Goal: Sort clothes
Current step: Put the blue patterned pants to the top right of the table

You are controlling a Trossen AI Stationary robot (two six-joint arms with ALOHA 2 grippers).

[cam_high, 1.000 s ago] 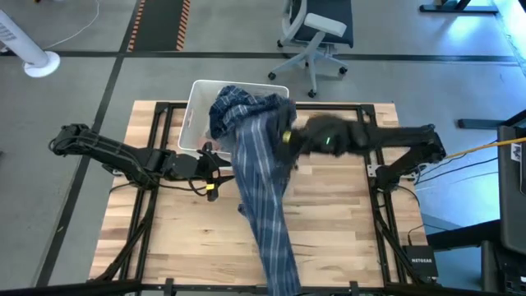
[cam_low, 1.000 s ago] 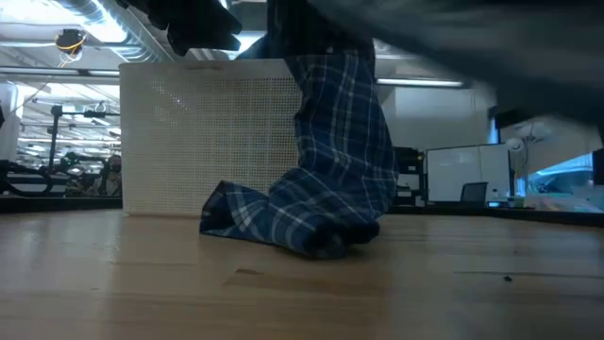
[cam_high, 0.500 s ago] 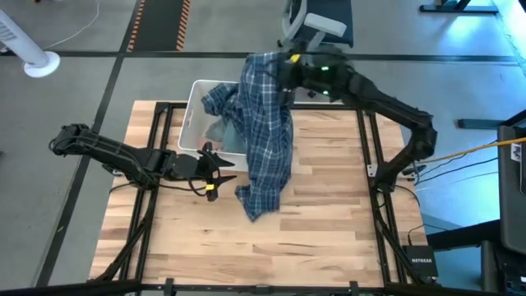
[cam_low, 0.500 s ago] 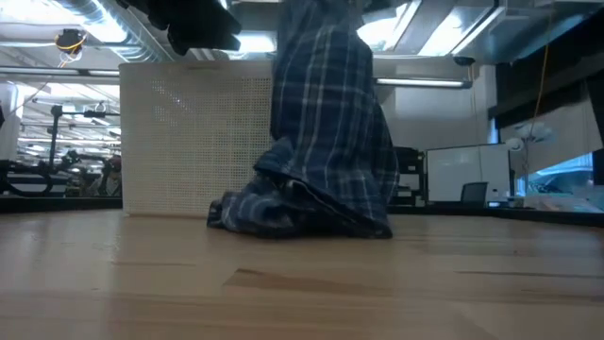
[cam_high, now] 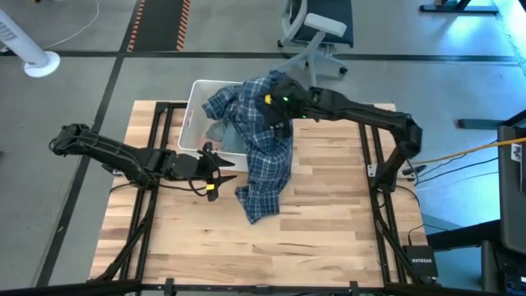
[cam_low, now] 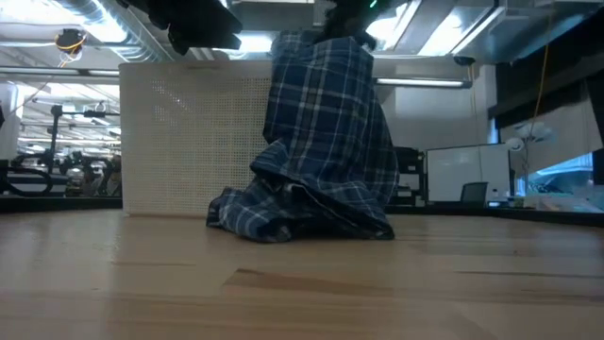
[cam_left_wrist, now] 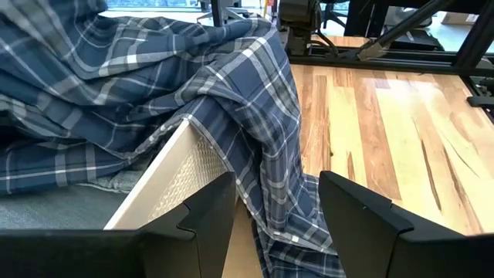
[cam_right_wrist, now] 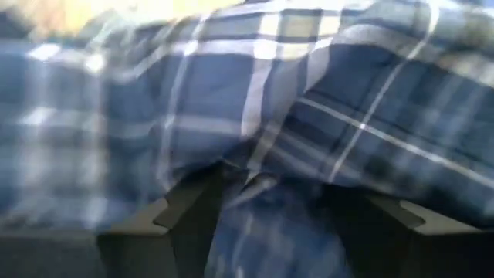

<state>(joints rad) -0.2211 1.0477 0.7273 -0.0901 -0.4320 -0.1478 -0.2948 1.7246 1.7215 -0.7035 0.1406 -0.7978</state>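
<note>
A: Right claw [cam_high: 271, 105] clamped on plaid shirt [cam_high: 261, 156] above bin [cam_high: 196, 103], hem trailing onto surface [cam_high: 329, 230].

B: Left claw [cam_high: 215, 171] parted, empty, near bin. Barely started; grey-blue top [cam_left_wrist: 69, 202] unsorted.

White lettering "NETGEAR" on a small black box [cam_high: 421, 263] by the table's corner, nothing else legible
</note>
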